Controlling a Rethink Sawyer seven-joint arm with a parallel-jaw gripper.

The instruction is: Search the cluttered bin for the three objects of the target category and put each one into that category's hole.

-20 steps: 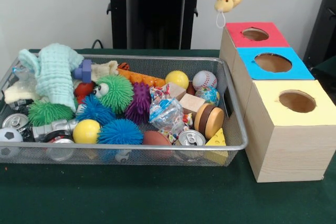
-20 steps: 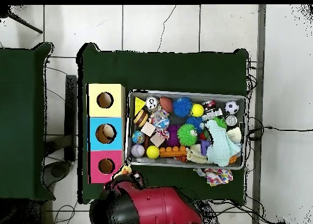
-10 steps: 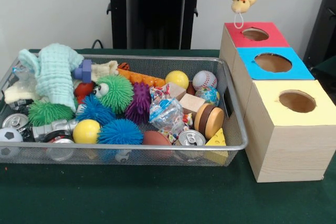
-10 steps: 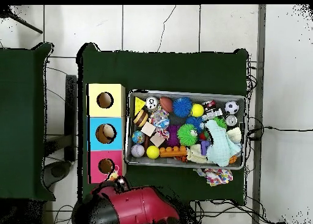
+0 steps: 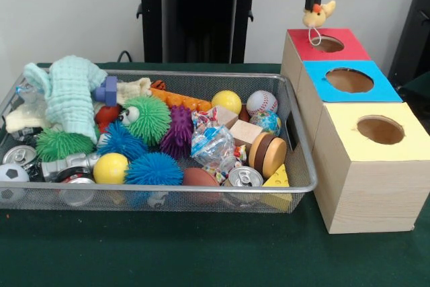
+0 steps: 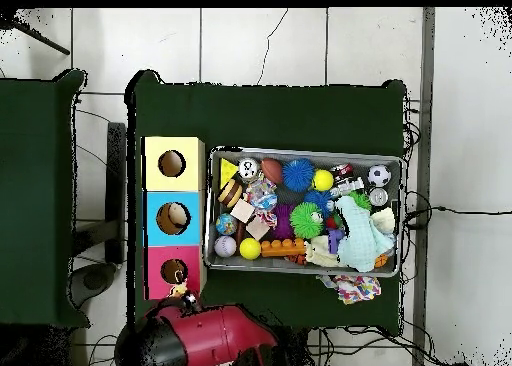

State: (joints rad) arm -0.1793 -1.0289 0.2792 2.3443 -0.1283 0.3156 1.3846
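My gripper (image 5: pixel 314 5) hangs from the top edge, shut on a small yellow duck (image 5: pixel 318 15) with an orange beak and a white loop below it. The duck hangs just above the far-left rim of the round hole (image 5: pixel 327 44) in the red-topped wooden box (image 5: pixel 299 42). In the overhead view the duck (image 6: pixel 181 288) shows at the red-topped box's (image 6: pixel 158 272) edge, beside its hole (image 6: pixel 174 272). The wire mesh bin (image 5: pixel 300 159) stands left of the boxes, full of clutter. I cannot pick out other toys of the duck's kind in it.
The blue-topped box (image 5: pixel 376 89) and the yellow-topped box (image 5: pixel 342 122) stand in a row nearer the camera. The bin holds yellow balls (image 5: pixel 227 101), spiky balls (image 5: pixel 154 168), cans (image 5: pixel 244 178), a baseball (image 5: pixel 261 103) and a mint cloth (image 5: pixel 70 95). The red arm (image 6: pixel 215 337) is at the table's edge.
My gripper has carried the duck to the right and slightly down, from beside the red-topped box to over its hole's edge. The bin's contents have not moved.
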